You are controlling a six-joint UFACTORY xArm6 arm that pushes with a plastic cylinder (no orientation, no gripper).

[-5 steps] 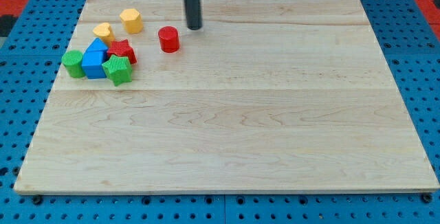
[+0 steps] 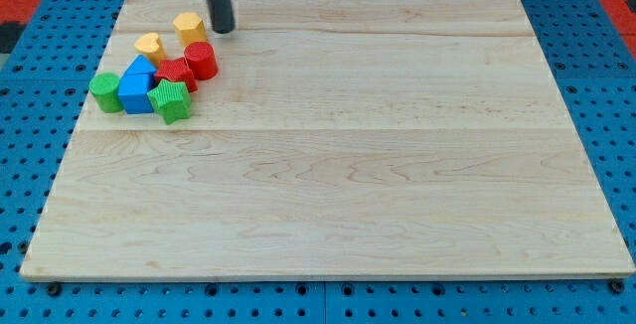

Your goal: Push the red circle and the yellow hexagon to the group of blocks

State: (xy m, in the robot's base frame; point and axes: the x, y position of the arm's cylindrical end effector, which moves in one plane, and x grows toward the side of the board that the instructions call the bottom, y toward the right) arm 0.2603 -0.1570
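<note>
The red circle (image 2: 201, 60) sits at the upper left of the wooden board (image 2: 328, 165), touching the red star (image 2: 176, 73) at the right side of the group. The yellow hexagon (image 2: 189, 28) stands apart, just above the group. My tip (image 2: 223, 30) is right of the yellow hexagon and above the red circle, a small gap from each. The group also holds a yellow heart (image 2: 150, 45), a blue block (image 2: 138, 83), a green cylinder (image 2: 104, 92) and a green star (image 2: 170, 101).
The board lies on a blue pegboard (image 2: 30, 145). The group sits close to the board's left edge. A red surface shows at the view's top corners.
The red circle has moved left and slightly down, from apart from the group to touching the red star. My tip has moved left, from above-right of the circle to beside the yellow hexagon.
</note>
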